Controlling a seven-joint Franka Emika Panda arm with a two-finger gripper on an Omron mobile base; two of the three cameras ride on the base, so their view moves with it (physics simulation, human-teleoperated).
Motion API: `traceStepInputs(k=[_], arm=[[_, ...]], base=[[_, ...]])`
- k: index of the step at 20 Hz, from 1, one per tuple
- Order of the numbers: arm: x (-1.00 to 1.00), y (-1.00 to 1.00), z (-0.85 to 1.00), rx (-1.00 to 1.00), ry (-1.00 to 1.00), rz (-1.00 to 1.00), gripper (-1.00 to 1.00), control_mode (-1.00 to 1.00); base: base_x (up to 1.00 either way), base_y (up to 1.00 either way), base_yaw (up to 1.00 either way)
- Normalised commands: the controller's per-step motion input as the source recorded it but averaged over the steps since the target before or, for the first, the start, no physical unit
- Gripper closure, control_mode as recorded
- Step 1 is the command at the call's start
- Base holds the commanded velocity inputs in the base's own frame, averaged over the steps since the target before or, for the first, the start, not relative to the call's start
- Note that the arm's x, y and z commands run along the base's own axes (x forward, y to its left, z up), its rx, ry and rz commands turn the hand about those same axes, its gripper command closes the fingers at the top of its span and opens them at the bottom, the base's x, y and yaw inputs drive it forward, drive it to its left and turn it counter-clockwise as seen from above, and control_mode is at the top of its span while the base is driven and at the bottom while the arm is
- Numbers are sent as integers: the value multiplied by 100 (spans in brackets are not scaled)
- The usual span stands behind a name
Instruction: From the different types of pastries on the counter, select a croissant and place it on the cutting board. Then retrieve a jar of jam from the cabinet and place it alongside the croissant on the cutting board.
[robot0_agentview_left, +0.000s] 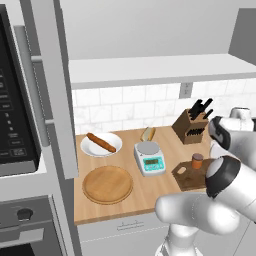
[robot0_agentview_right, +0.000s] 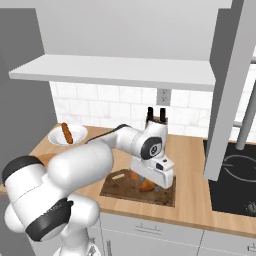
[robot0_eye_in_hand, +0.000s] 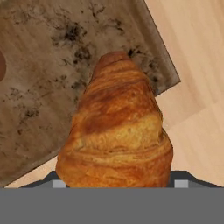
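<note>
Jaws (robot0_eye_in_hand: 114, 183) of mine are pinching the croissant (robot0_eye_in_hand: 116, 135), which hangs just above the cutting board (robot0_agentview_right: 125, 189); in my judgement the step in hand is setting it down, so I should lower straight until it rests flat, well inside the edge, then spread. From my hand's camera the board fills ten o'clock and bare table (robot0_eye_in_hand: 197, 65) lies at two o'clock. Room is tight: the jar of jam (robot0_agentview_left: 197, 160) already stands on the board.
</note>
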Motion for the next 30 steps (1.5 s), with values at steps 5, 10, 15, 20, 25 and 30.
traceStepInputs(k=[5, 10, 15, 20, 25, 30], arm=[[34, 0, -37, -3, -2, 2, 100, -100], [12, -8, -10, 0, -8, 3, 100, -100], [9, -21, -14, 0, -10, 9, 100, -100], [45, 0, -24, 0, -10, 10, 100, -100], [24, 0, -27, 0, -5, 9, 100, -100], [17, 0, -42, 0, -1, 10, 100, -100]], base=[[0, 0, 0], [0, 0, 0], [0, 0, 0], [0, 0, 0], [0, 0, 0], [0, 0, 0]])
